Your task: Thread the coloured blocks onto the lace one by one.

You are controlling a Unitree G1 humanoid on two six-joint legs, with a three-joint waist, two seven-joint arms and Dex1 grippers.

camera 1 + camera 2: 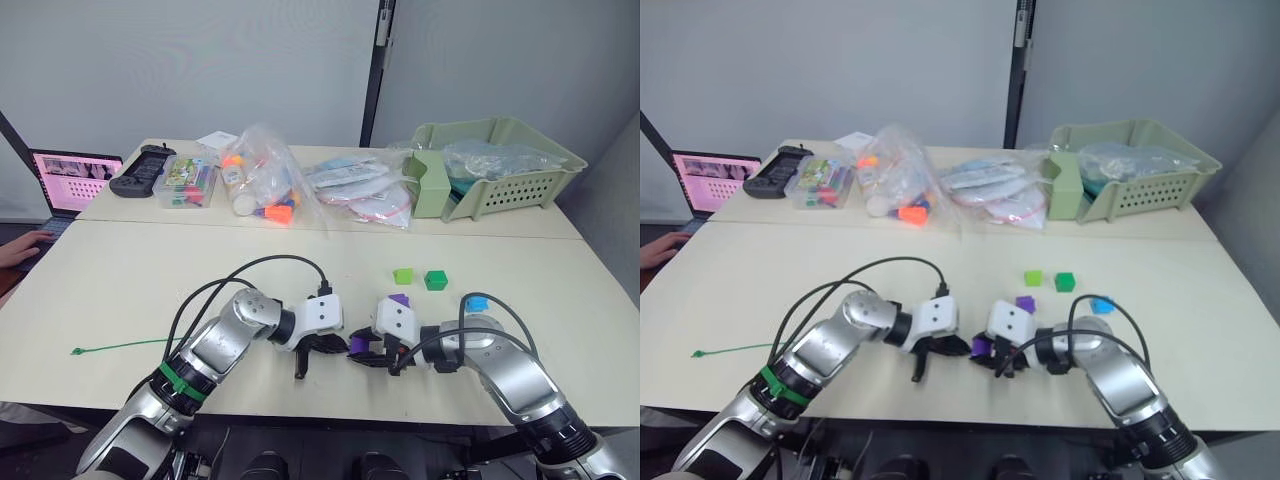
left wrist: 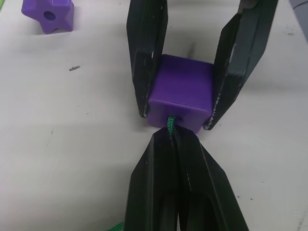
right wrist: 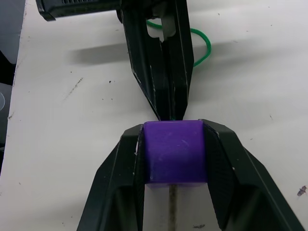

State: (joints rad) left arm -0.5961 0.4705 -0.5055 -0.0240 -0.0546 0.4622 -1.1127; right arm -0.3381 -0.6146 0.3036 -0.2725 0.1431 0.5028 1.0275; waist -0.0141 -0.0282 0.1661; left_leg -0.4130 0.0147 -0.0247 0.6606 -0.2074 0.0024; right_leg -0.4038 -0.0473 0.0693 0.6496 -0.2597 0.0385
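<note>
Near the table's (image 1: 120, 290) front edge, my right gripper (image 3: 174, 144) clamped a purple block (image 3: 175, 150), while my left gripper (image 2: 174, 139), pinched shut on the lace (image 2: 170, 124), fed its tip into the hole. I judged small, straight pushes best, keeping the block level and regripping behind the tip.

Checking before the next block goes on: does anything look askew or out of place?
Nothing stands out. The right gripper holds the purple cube squarely, the left gripper feeds the lace into its hole, and the other blocks sit apart on the table.
</note>
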